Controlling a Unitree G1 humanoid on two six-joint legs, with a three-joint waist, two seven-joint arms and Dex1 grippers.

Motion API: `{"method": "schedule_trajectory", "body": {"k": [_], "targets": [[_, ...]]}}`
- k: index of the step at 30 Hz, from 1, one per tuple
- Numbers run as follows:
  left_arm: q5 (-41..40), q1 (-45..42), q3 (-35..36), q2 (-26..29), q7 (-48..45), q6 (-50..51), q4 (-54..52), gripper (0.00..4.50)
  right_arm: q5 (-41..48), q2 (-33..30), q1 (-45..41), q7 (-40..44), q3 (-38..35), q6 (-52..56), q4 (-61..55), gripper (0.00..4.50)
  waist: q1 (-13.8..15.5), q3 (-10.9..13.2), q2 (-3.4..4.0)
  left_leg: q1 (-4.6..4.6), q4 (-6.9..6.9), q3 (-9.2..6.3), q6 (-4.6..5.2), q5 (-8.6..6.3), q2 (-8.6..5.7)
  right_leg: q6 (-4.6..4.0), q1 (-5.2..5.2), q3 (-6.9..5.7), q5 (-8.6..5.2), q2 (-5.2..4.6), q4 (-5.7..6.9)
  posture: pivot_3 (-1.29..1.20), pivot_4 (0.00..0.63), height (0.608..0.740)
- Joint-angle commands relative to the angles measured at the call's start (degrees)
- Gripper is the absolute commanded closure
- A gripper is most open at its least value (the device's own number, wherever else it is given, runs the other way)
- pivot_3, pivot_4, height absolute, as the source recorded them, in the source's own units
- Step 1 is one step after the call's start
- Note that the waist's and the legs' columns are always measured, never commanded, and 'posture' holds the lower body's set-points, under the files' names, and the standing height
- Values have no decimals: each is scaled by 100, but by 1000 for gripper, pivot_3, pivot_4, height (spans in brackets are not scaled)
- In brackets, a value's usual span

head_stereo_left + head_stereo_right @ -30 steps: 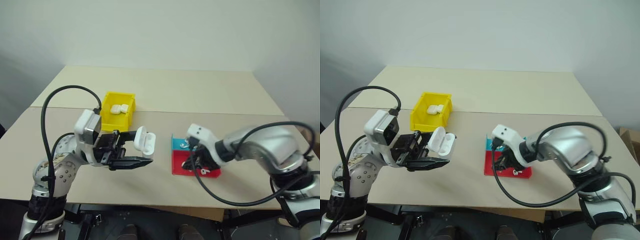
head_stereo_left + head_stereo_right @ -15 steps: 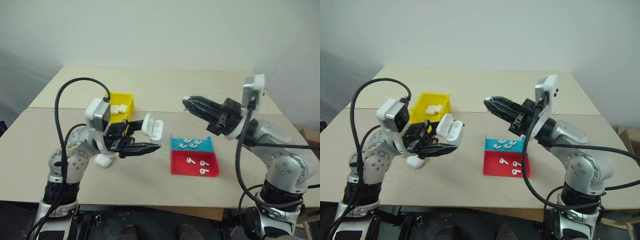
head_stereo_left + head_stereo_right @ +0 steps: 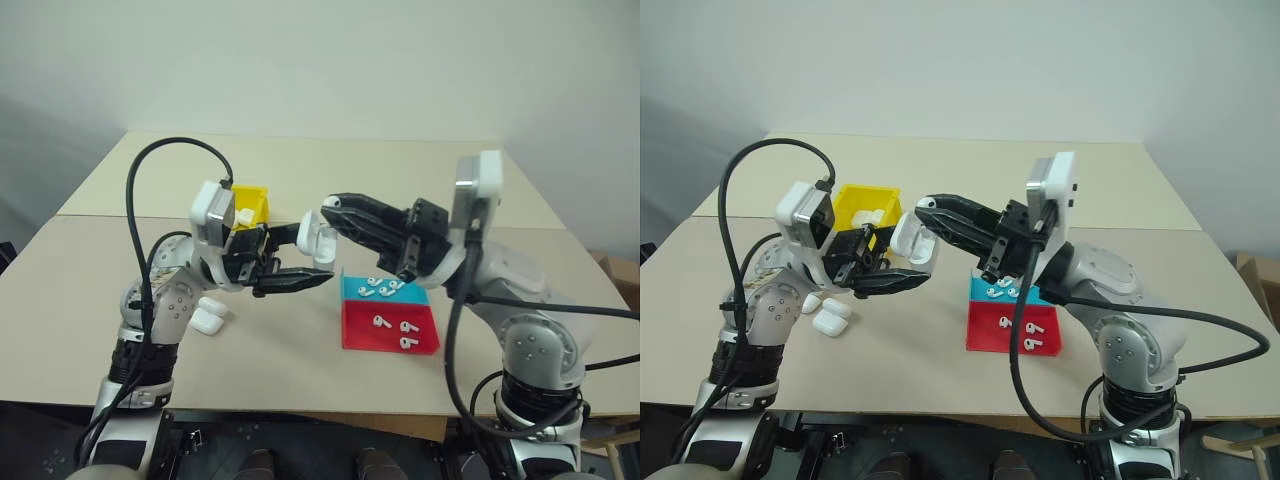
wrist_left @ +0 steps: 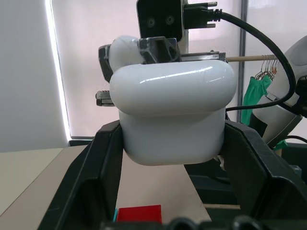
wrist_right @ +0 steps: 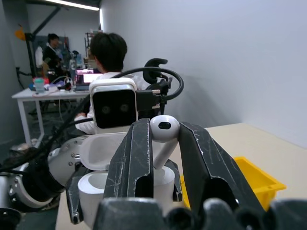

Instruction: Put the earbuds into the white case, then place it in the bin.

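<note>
Above the table point(image 3: 300, 340), beside the yellow plastic bin point(image 3: 252, 206), the left gripper point(image 4: 168, 182) is clamping the glossy, rounded white case point(image 4: 172, 115), lid open. The right gripper point(image 5: 165, 143) is pinching a smooth stemmed earbud point(image 5: 164, 130) just over it; its wrist view is showing a seated person point(image 5: 108, 62) behind.

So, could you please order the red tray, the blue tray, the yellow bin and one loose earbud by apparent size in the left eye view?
1. Red tray, largest.
2. Blue tray, clearly smaller in the picture.
3. Yellow bin: it shows about as small as the blue tray, but the left arm hides much of it, so this rank is unsure.
4. Earbud, smallest.
</note>
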Motion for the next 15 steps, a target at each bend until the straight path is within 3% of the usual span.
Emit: {"method": "schedule_trajectory", "body": {"k": [1,15], "targets": [[-62,-83,17,-35,-20,-40,-130,1715,-145,-55,0,-28,101,-376,-143,3883,9,0,0,0,0,0,0,0,0,0,1,0,0,-1,0,0,150,740],[-33,-138,46,-52,-16,-60,-118,1715,-266,-452,193,231,393,-732,-45,3883,8,0,0,0,0,0,0,0,0,0,1,0,0,0,0,0,150,740]]}}
